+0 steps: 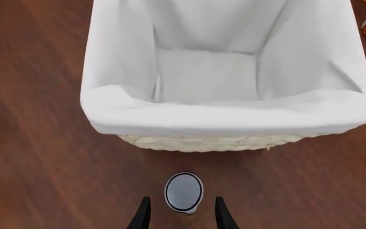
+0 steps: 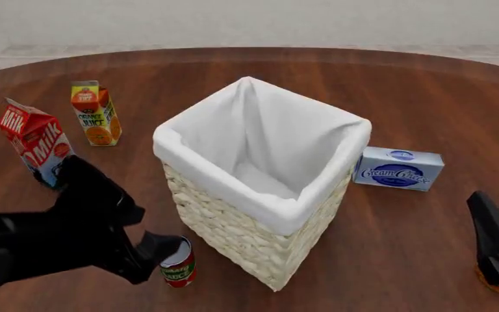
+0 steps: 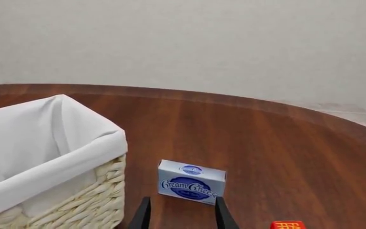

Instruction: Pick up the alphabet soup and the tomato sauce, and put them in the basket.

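L gripper [image 1: 181,213] is above the tomato sauce [image 2: 179,263], fingers apart w/ the can's silver top between the tips in the L wrist view; no contact visible, nothing held. Can stands upright on the table [image 2: 405,97], just beside the near corner of the basket [image 2: 232,227], on its left. In the front view the L arm covers part of the can.

R gripper [image 3: 181,214] hangs at the table's right side, fingers apart, empty. Its wrist view looks toward the cream cheese box [image 3: 191,182] and the basket wall. Alphabet soup: not identifiable in any view. An orange-edged item sits under the R arm in the front view, too hidden to name.

Other items: milk carton [image 2: 33,140] and orange juice carton [image 2: 95,112] far left, well apart from the work.

Risks (judgement):
- Can is close to the wicker. A finger coming down on the basket side could catch the weave or liner, shove the basket or tip the can.
- Tips look near the can's rim. Off-centre closing could push the can sideways so it rolls.
- Basket is tall. A low lift would knock the can against the rim and lose the grip.
- Soup position unknown, so R arm's reach can't be planned from these views.
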